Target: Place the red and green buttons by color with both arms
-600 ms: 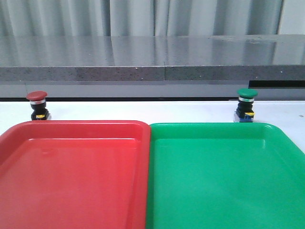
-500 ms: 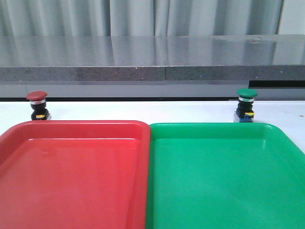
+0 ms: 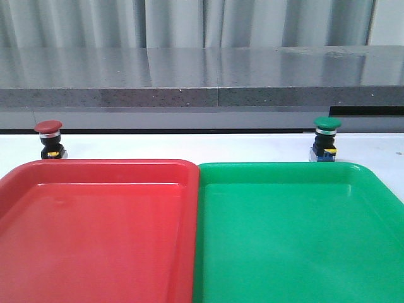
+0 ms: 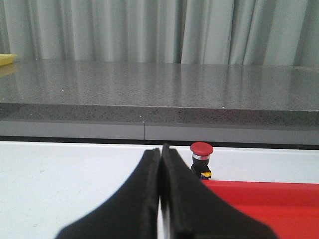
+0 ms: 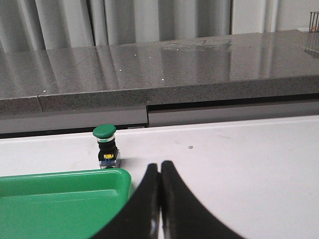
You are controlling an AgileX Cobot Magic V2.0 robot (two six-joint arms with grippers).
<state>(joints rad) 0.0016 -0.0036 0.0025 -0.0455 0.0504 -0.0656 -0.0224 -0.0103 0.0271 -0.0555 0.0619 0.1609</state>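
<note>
Both tools, left (image 4: 160,149) and right (image 5: 159,167), pinched closed and empty; dark-red-capped push-button (image 3: 49,139) and green-capped push-button (image 3: 326,139) upright on white desk (image 3: 189,146).

Red button (image 3: 48,127) and green button (image 3: 327,124), upright, well apart.

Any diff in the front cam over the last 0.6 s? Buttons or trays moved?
No visible change. The red button stands upright on the table behind the red tray, the green button behind the green tray, same spots as before. Neither arm enters the front view, and nothing has been picked up.
</note>
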